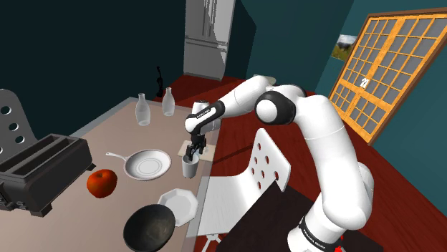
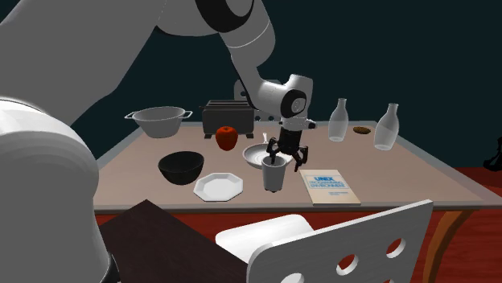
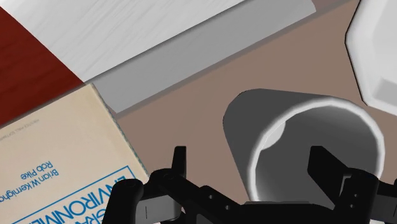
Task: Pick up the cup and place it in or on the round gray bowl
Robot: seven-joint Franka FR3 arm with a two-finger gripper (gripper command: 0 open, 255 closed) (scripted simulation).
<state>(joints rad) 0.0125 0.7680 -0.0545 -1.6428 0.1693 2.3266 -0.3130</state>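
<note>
Second exterior view, all positions referenced to the cup.
- Dark grey bowl (image 2: pixel 180 166): left of the cup, well apart from it.
- White many-sided plate (image 2: pixel 218 186): left of the cup, near but not touching.
- Cup (image 2: pixel 274 174): pale, upright on the worktop (image 2: pixel 386 169).
- Tool (image 2: pixel 287 154): just above the cup, fingers spread wide. Wrist view shows one finger over the cup's mouth and one outside its wall, clasping nothing.
- Book (image 2: pixel 331 187): lies flat, right of the cup.

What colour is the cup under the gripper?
Light grey; the cup shows best in the second exterior view.
</note>
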